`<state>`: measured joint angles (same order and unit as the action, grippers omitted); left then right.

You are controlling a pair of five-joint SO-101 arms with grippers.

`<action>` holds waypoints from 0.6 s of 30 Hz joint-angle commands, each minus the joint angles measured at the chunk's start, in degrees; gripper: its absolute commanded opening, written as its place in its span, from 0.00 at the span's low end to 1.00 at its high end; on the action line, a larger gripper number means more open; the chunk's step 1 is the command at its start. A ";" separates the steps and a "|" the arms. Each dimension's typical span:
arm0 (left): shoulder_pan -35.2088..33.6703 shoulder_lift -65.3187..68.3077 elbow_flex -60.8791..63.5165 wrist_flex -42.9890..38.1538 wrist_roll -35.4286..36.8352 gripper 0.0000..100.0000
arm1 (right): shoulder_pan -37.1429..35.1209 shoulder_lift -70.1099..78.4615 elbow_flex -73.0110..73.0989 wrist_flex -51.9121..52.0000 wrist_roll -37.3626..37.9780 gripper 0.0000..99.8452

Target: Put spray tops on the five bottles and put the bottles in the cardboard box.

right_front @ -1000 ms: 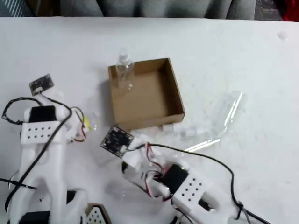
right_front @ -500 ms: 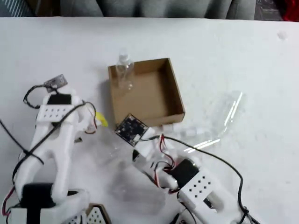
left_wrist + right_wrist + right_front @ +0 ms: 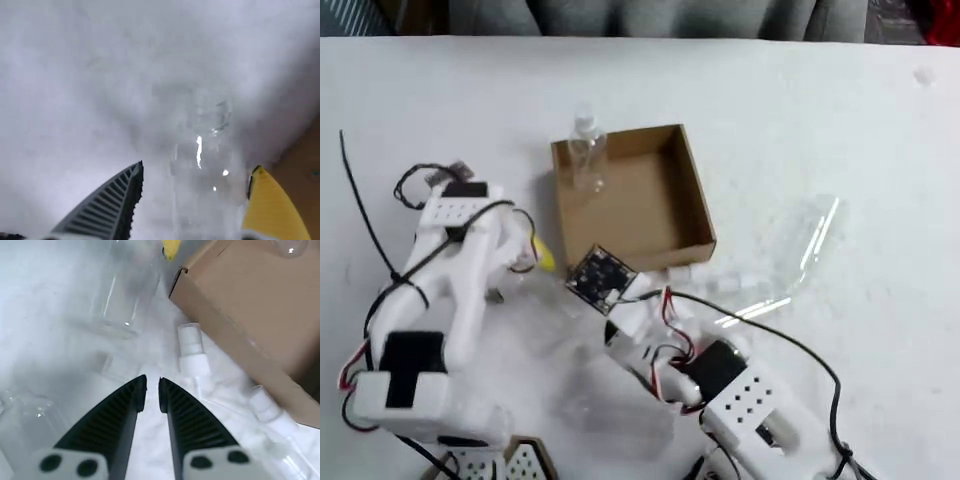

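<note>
A clear capless bottle (image 3: 205, 165) lies on the white table between the fingers of my left gripper (image 3: 195, 200), which is open around it; the yellow finger is close to its side. That gripper's yellow finger (image 3: 542, 255) is just off the cardboard box's (image 3: 630, 200) near-left corner. My right gripper (image 3: 150, 385) is shut and empty, low over the table a little short of a white spray top (image 3: 192, 347). A second spray top (image 3: 265, 407) lies along the box wall (image 3: 235, 305). One bottle with a spray top (image 3: 585, 150) stands in the box's far-left corner.
A crumpled clear plastic bag (image 3: 800, 250) lies to the right of the box. More clear bottles lie near the right arm (image 3: 720, 385): one (image 3: 120, 295) by the box corner, one (image 3: 25, 420) closer in, one (image 3: 615, 412) near the front edge.
My left arm has swung toward the box's near-left corner and come down over a lying bottle. My right arm shifted slightly toward the box, then held still.
</note>
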<state>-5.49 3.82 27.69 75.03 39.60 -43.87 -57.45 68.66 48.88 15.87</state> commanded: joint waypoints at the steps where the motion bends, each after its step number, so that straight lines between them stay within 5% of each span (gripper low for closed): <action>1: 1.01 2.86 -2.99 -0.79 0.44 0.31 | 0.48 -0.92 -0.35 0.04 1.05 0.02; 13: 2.77 8.57 -2.46 -3.16 0.26 0.30 | 2.42 -1.10 -0.44 -0.04 1.14 0.02; 18: 1.45 8.48 -2.99 -3.34 -3.16 0.13 | 2.59 -1.10 -0.53 -0.04 0.79 0.02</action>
<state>-3.21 12.00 26.81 73.54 39.60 -41.85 -57.45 68.66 48.88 16.57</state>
